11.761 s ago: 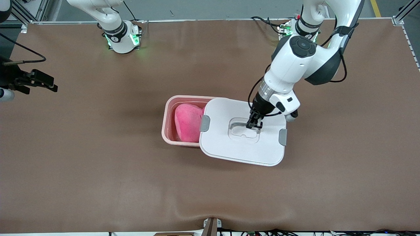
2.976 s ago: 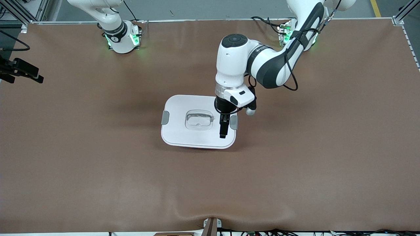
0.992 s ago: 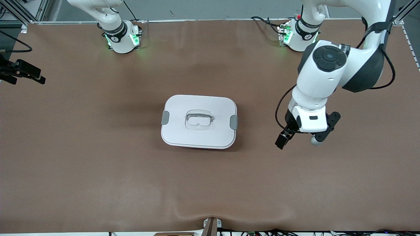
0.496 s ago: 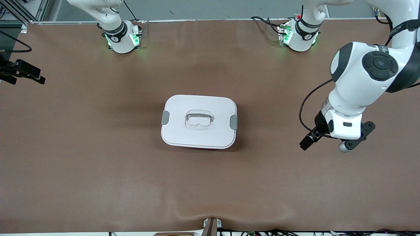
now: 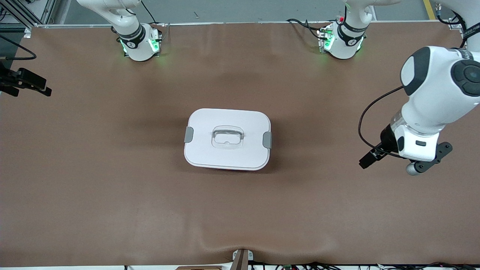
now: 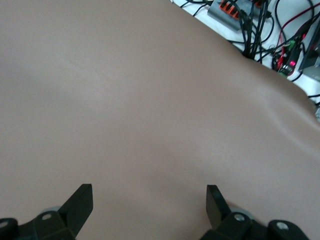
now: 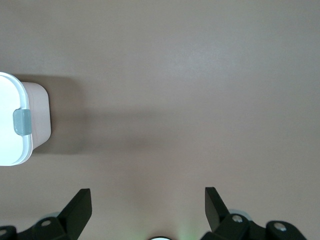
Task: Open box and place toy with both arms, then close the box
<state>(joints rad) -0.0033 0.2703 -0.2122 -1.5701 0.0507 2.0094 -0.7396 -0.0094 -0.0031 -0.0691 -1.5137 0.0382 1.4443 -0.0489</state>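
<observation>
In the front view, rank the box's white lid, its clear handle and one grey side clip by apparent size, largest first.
1. white lid
2. clear handle
3. grey side clip, about the same as its twin

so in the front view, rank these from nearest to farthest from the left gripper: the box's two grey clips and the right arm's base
1. The grey clip on the box's end toward the left arm is nearest to the left gripper.
2. The grey clip on the end toward the right arm.
3. The right arm's base, at the table's edge.
</observation>
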